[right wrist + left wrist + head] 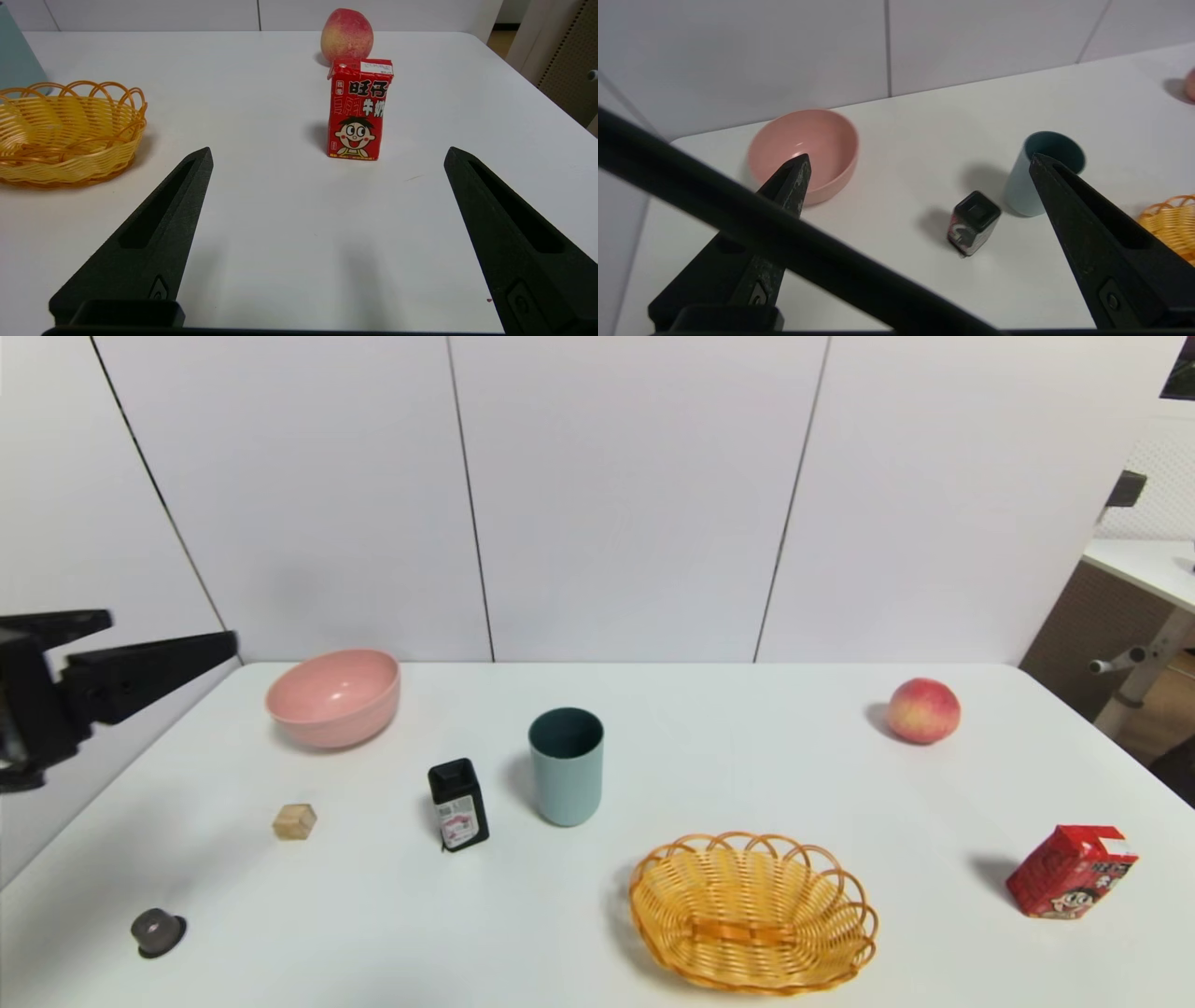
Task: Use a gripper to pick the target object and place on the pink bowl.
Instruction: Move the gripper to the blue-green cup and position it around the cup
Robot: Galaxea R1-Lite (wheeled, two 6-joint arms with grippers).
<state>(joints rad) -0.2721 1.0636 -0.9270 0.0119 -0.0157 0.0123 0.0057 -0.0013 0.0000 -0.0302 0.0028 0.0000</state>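
We read 旺仔 on the red carton (359, 108), cartoon face below. The black bottle's (457, 805) label is unreadable. White table (653, 756), white panelled wall. The left gripper (920, 161) hangs off the table's left edge, jaws released; the right gripper (327, 154) likewise spread, near the carton. The cup (566, 765) stands upright mid-table, apart from the pink bowl (333, 697).

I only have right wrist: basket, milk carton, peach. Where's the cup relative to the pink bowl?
Observer: The cup stands upright mid-table; the pink bowl sits apart from it, farther back on the robot's left.
Operator: Anything between them?
Observer: A black bottle stands just left of the cup, not touching it.
Operator: Left gripper?
Observer: The left gripper is open and raised off the table's left edge, holding nothing.
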